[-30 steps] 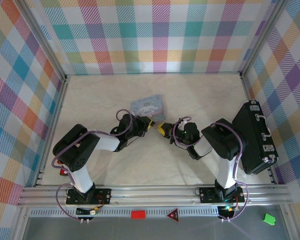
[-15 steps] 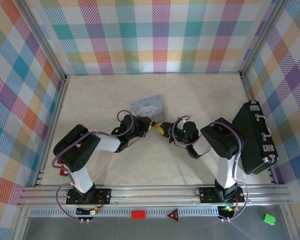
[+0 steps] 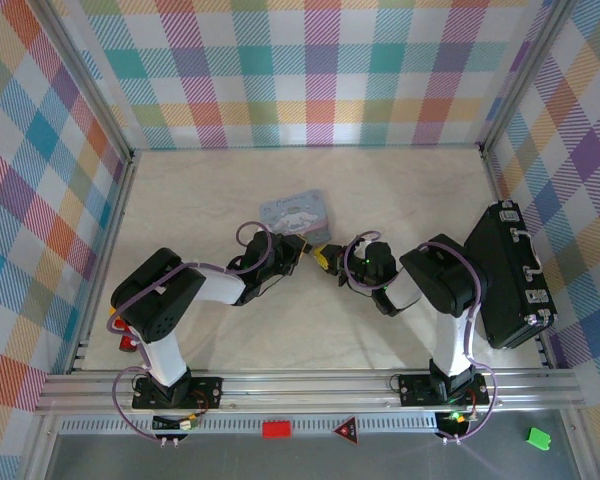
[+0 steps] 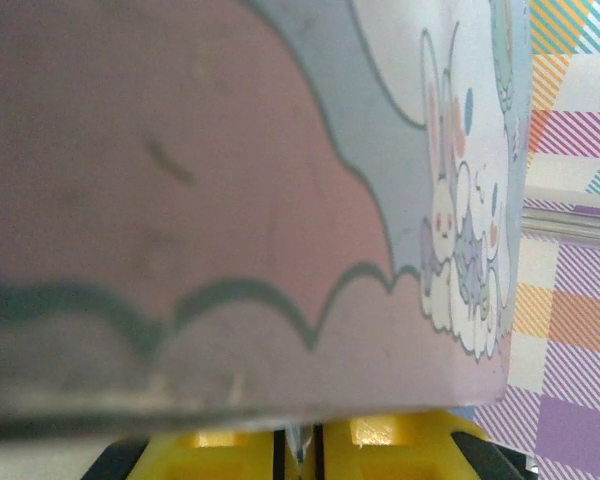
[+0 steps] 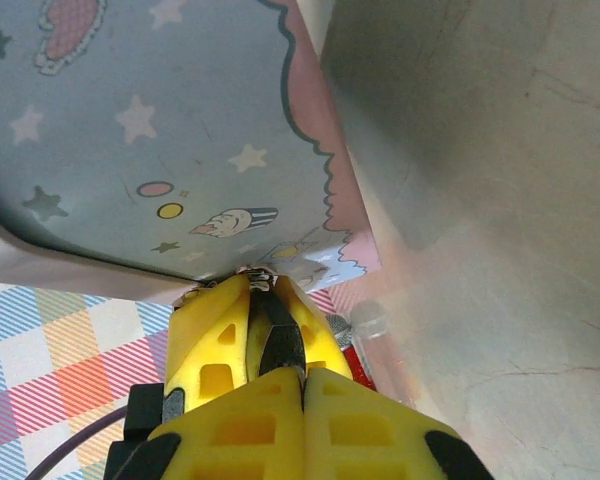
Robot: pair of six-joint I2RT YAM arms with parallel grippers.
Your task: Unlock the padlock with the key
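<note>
While the right gripper [image 3: 324, 257] is almost shut mid-table just near of the blue tin [image 3: 296, 212], the left gripper [image 3: 304, 249], nearly closed on a thin silver piece [image 4: 298, 447], meets it, so unlocking looks begun, not finished.

One table [image 3: 400, 190] carries one blue tin [image 3: 296, 213] and one black case [image 3: 508, 290]. Two arms stand there with two yellow grippers: the left gripper [image 3: 302, 246] and the right gripper [image 3: 325, 258].
</note>
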